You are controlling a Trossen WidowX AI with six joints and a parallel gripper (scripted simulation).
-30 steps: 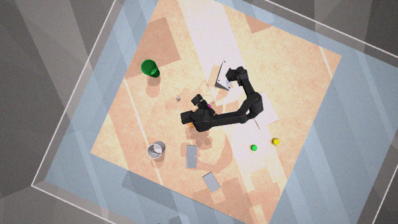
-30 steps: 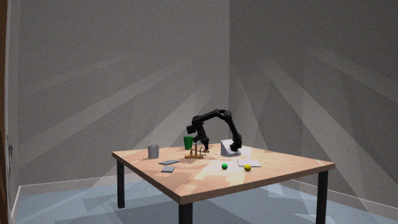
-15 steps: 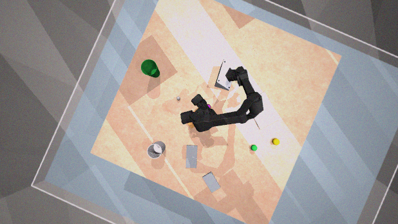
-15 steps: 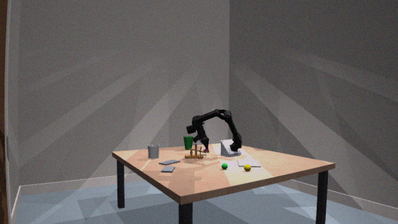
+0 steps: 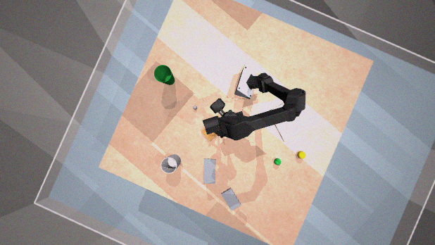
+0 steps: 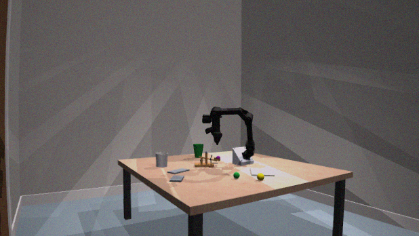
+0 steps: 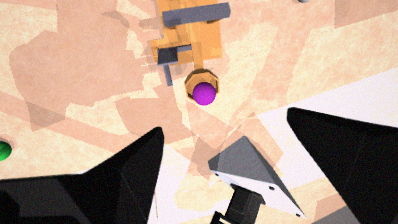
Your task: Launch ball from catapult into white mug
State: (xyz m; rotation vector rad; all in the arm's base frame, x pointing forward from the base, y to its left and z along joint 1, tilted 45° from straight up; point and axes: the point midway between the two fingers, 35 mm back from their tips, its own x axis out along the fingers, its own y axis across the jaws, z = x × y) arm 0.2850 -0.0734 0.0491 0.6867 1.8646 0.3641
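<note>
The purple ball (image 6: 217, 158) (image 7: 204, 94) sits at the cup end of the catapult's arm, over the near part of the cup in the wrist view. The orange wooden catapult (image 5: 209, 134) (image 6: 204, 165) (image 7: 212, 40) stands on the table, largely hidden under the arm in the top view, which also hides the ball. My gripper (image 6: 217, 144) (image 7: 224, 123) is wide open and empty, above the catapult's cup end. The white mug (image 5: 169, 165) (image 6: 161, 160) stands upright, looking grey, toward the left of the table in the top and exterior views.
A green cup (image 5: 162, 73) (image 6: 198, 150) stands at the back. Two grey slabs (image 5: 210, 171) (image 5: 231, 199) lie near the mug. A green ball (image 5: 277, 161) (image 6: 236, 175) and yellow ball (image 5: 301, 155) (image 6: 260, 176) lie right of them. A white wedge (image 6: 238, 156) (image 7: 245, 159) stands by the arm's base.
</note>
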